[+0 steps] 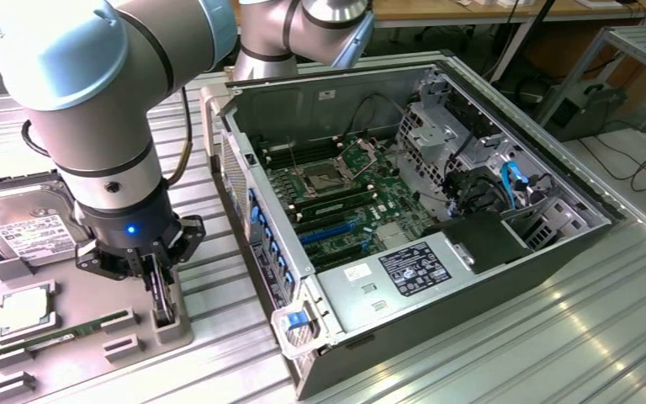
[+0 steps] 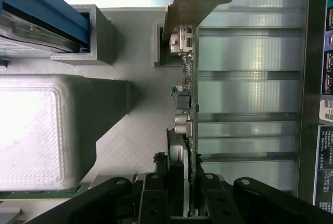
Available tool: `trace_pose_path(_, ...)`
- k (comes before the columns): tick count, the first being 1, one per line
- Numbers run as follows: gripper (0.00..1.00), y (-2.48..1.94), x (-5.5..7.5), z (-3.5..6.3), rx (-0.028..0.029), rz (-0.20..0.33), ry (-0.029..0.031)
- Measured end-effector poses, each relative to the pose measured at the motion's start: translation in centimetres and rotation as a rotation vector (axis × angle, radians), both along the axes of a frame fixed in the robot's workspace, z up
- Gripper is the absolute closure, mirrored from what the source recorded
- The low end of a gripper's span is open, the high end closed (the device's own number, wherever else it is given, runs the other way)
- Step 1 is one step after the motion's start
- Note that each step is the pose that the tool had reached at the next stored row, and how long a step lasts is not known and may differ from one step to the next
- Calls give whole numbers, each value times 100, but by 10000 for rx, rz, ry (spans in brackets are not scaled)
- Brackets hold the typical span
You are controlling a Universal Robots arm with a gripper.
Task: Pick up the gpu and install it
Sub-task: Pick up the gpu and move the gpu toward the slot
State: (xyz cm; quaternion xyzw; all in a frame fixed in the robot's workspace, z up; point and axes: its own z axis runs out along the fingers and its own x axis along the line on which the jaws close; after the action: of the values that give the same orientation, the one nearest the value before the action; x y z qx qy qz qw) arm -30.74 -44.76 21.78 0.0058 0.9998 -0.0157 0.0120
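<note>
the gpu [image 2: 188,104] is stood on edge in the grey tray [image 1: 82,290] just beside the open pc case [image 1: 503,286], pinched by the gripper [image 1: 157,290]. probably best lifted dead straight so the silver bracket [image 2: 193,0] isn't caught on the tray's slot walls.

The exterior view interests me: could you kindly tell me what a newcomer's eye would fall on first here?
First the big grey robot arm at the exterior view's left, its tool closed on a graphics card standing on edge in a grey tray. Next the open computer case in the middle, its green circuit board bare.
</note>
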Motion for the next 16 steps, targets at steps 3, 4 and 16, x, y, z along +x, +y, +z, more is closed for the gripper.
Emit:
trace_pose_path(3, 72, 0, 0, 19, -1, 0, 1)
trace_pose_path(4, 72, 0, 0, 36, -1, 0, 1)
trace_pose_path(16, 72, 0, 0, 213, 0, 0, 0)
